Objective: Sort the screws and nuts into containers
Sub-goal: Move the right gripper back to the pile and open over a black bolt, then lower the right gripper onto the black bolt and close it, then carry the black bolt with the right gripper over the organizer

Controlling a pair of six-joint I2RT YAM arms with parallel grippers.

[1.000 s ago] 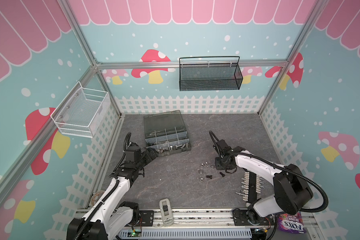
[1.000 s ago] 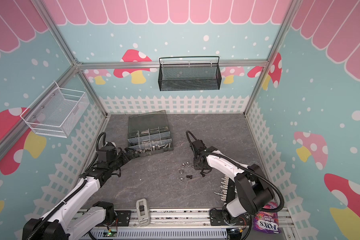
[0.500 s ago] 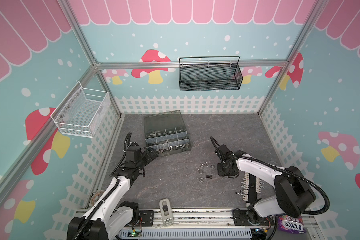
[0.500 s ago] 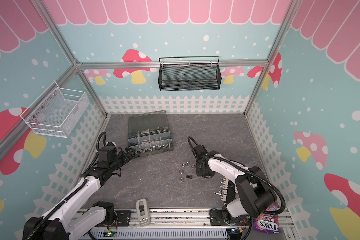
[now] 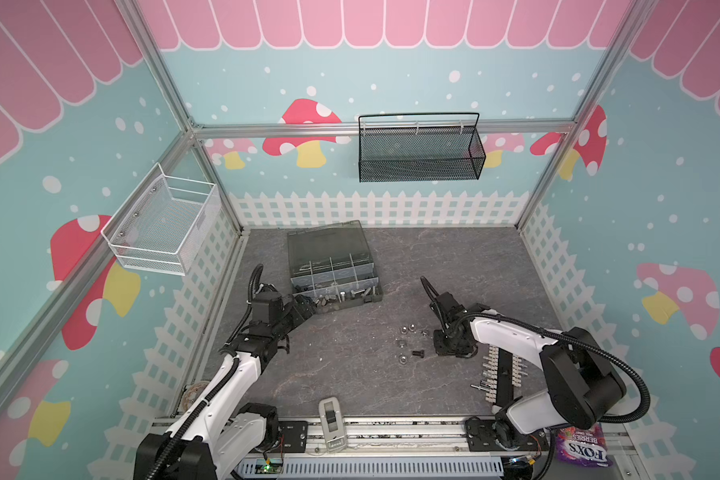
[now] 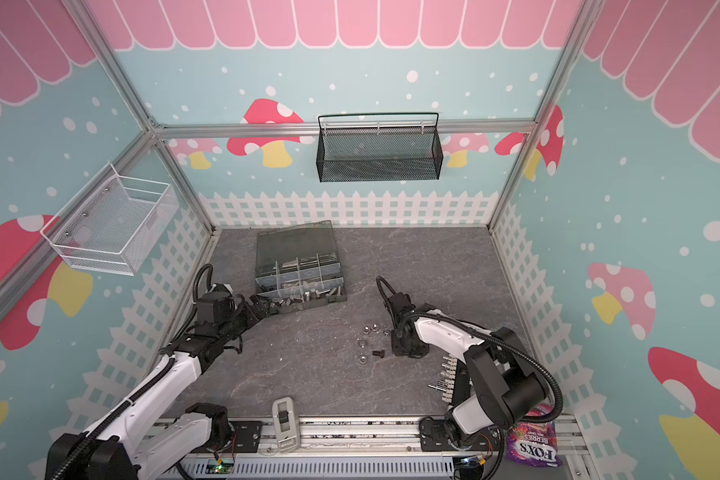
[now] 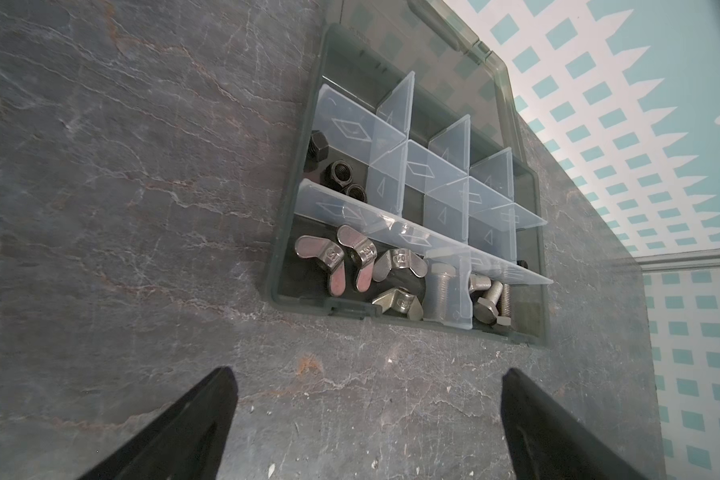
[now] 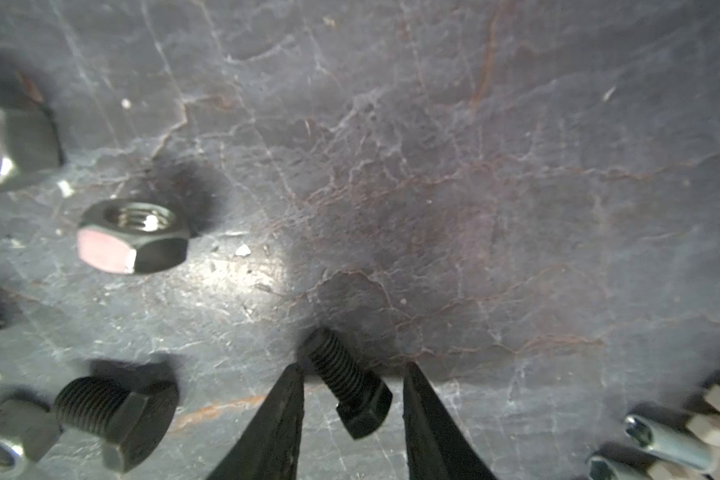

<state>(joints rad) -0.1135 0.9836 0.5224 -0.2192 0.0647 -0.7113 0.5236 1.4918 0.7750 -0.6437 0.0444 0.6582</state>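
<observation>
The dark grey organizer box (image 5: 334, 291) stands open left of centre, its containers (image 7: 445, 183) split by pale dividers. Wing nuts (image 7: 352, 259), silver screws (image 7: 493, 301) and black nuts (image 7: 341, 174) lie in separate compartments. My left gripper (image 7: 368, 374) hovers open and empty just before the box's front rim, as both top views show (image 5: 308, 305) (image 6: 262, 305). My right gripper (image 8: 352, 365) is down at the table (image 5: 443, 353), open, its fingers on either side of a small black screw (image 8: 352, 388) with a gap on each side. Beside it lie a larger black screw (image 8: 117, 415) (image 5: 417, 353) and silver nuts (image 8: 134, 237) (image 5: 406, 329).
A white terminal strip (image 5: 501, 374) with metal pins lies right of the right gripper. A black mesh basket (image 5: 418, 153) hangs on the back wall and a white wire basket (image 5: 163, 226) on the left wall. A grey device (image 5: 331, 419) sits at the front edge.
My right gripper has moved toward the front, down among the loose parts, and its jaws are open around the small black screw. The left arm has not moved.
</observation>
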